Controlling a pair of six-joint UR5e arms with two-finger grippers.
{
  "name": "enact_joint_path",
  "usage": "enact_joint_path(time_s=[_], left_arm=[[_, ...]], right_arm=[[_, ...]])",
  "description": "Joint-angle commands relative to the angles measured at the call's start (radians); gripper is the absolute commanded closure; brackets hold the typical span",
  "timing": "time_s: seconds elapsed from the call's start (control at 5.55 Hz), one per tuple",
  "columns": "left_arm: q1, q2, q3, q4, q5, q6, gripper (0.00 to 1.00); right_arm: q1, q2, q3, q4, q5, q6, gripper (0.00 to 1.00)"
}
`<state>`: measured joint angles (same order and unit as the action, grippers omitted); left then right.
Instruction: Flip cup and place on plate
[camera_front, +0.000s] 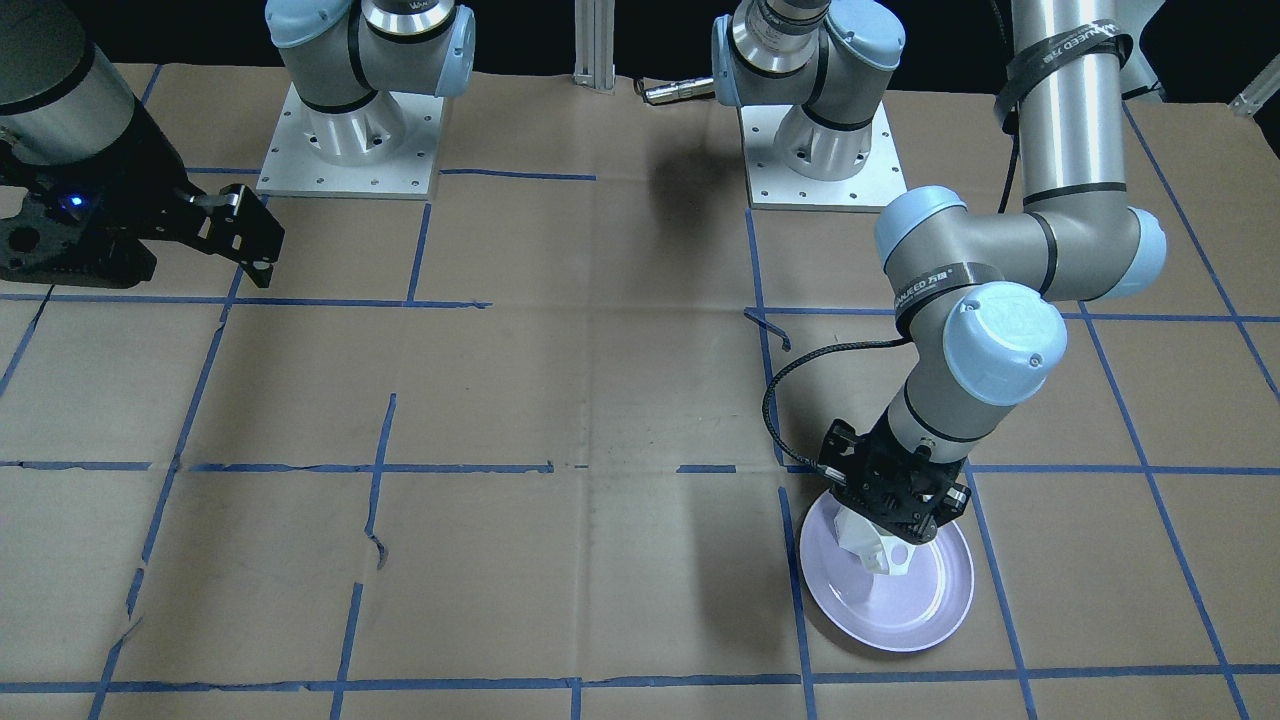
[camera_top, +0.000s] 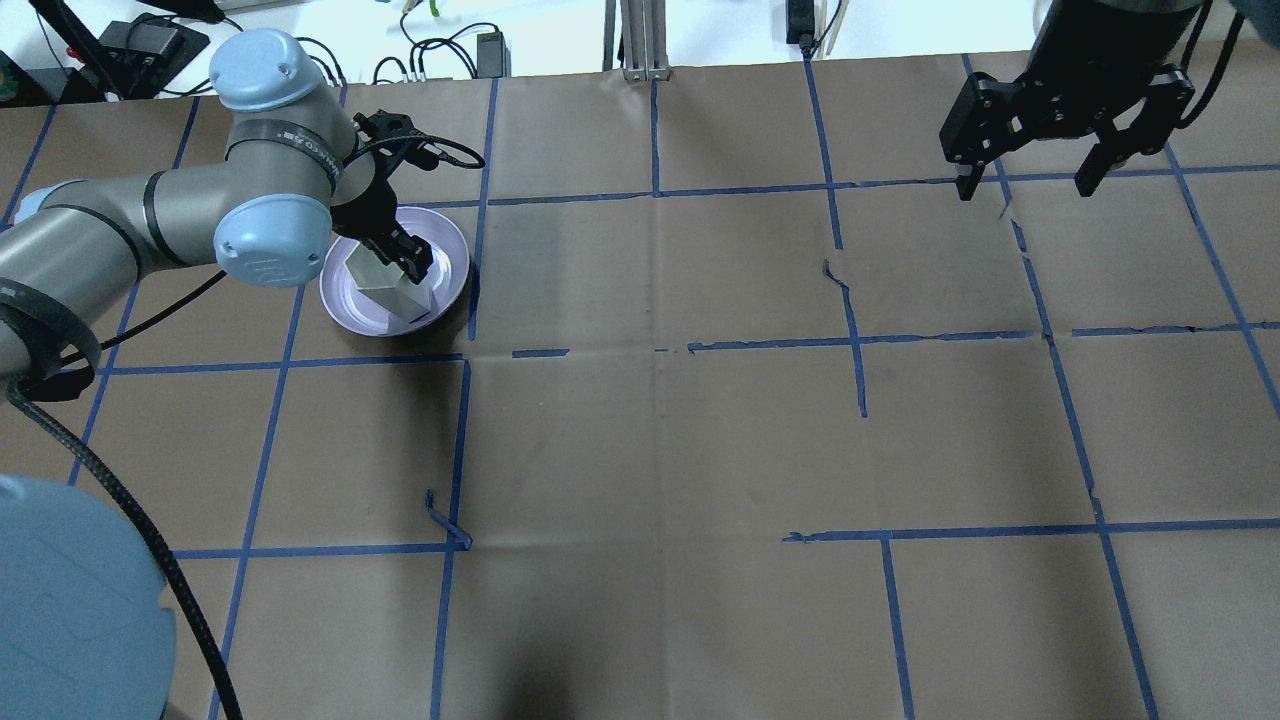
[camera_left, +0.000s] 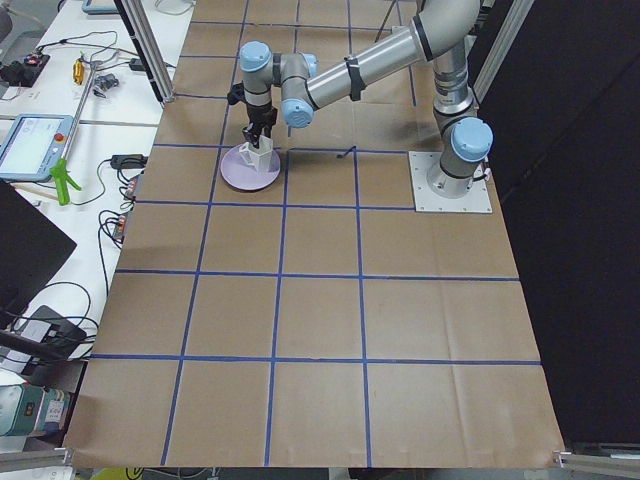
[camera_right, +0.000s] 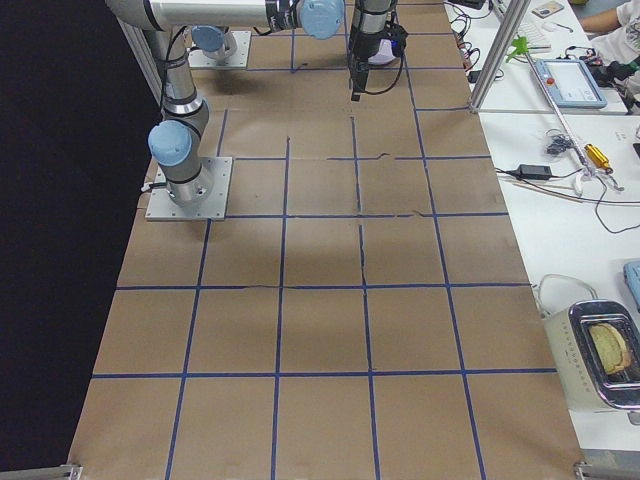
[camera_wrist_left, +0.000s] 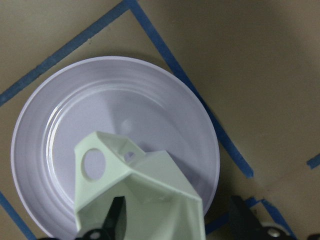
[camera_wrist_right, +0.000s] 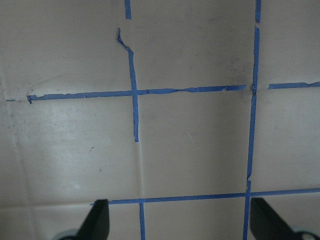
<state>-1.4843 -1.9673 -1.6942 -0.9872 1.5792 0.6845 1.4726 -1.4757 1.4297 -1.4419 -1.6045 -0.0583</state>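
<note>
The round glossy pale lavender plate (camera_top: 450, 245), the small white faceted cup (camera_top: 385, 285) resting on it under the left gripper (camera_top: 408, 265), and the slanting grey left arm (camera_top: 150, 220) block the robot's-left stretch toward the operators' edge. The right gripper (camera_top: 1025, 188) hangs, fingers spread, above the far right. Bare blue-taped brown paper (camera_top: 650, 450) runs between them. Two bolted metal base plates (camera_front: 290, 170) occupy the robot's edge.

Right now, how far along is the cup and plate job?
The flip looks done: the cup seems to open upward. In hand: the left gripper is releasing it on the plate. Left: withdraw the left gripper. The right gripper hangs open, apart.
</note>
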Motion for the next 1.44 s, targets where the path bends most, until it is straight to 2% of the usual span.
enact_joint_path(time_s=[0.0, 0.36, 0.54, 0.72, 0.9, 1.08, 1.26], left_arm=[[-0.008, 0.039, 0.026, -0.052, 0.002, -0.158, 0.01], [-0.037, 0.179, 0.104, -0.352, -0.004, -0.412, 0.01], [-0.054, 0.233, 0.173, -0.502, -0.002, -0.445, 0.01], [-0.062, 0.264, 0.226, -0.571, -0.011, -0.512, 0.01], [-0.091, 0.304, 0.235, -0.588, -0.008, -0.537, 0.01], [-0.132, 0.326, 0.223, -0.585, -0.005, -0.653, 0.01], [-0.136, 0.337, 0.209, -0.585, -0.01, -0.655, 0.01]], right_arm=[[0.0, 0.0, 0.0, 0.0, 0.0, 0.0, 0.0], [0.0, 0.0, 0.0, 0.0, 0.0, 0.0, 0.0], [0.0, 0.0, 0.0, 0.0, 0.0, 0.0, 0.0], [0.0, 0.0, 0.0, 0.0, 0.0, 0.0, 0.0], [0.0, 0.0, 0.0, 0.0, 0.0, 0.0, 0.0], [0.0, 0.0, 0.0, 0.0, 0.0, 0.0, 0.0], [0.0, 0.0, 0.0, 0.0, 0.0, 0.0, 0.0]])
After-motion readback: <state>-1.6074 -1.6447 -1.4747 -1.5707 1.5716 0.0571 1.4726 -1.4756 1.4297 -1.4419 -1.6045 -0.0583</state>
